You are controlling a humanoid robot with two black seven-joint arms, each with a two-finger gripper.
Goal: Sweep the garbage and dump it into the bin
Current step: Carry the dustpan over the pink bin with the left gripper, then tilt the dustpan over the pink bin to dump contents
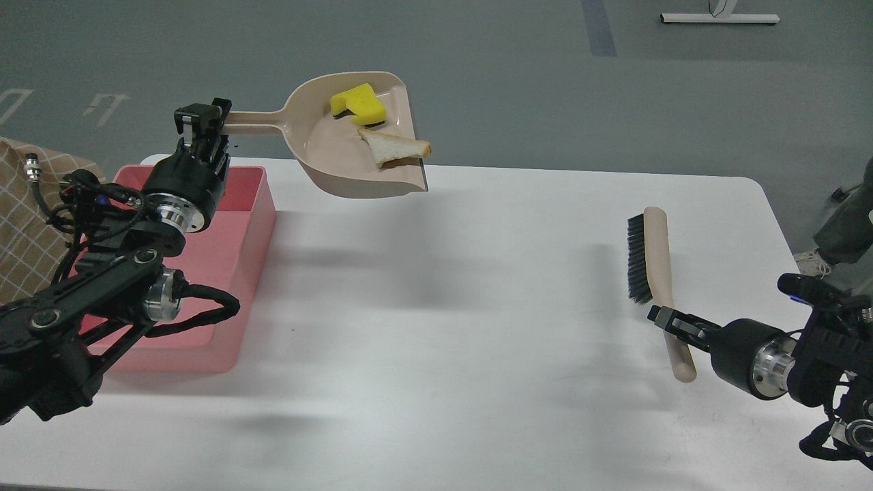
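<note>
My left gripper [204, 124] is shut on the handle of a beige dustpan [327, 157] and holds it raised above the table's far left. In the pan lie a yellow notched sponge chunk [359, 104] and a torn white bread slice [395, 147] near the pan's lip. The pink bin [245, 204] stands on the table's left, below and left of the pan, partly hidden by my left arm. My right gripper [665, 319] is shut on the beige handle of a black-bristled brush [656, 256] that is held just above the table at the right.
The white table [443, 307] spans the view; its far edge runs just behind the bin. A brown checked bag [27, 204] stands at the far left beside the table. Grey floor lies beyond.
</note>
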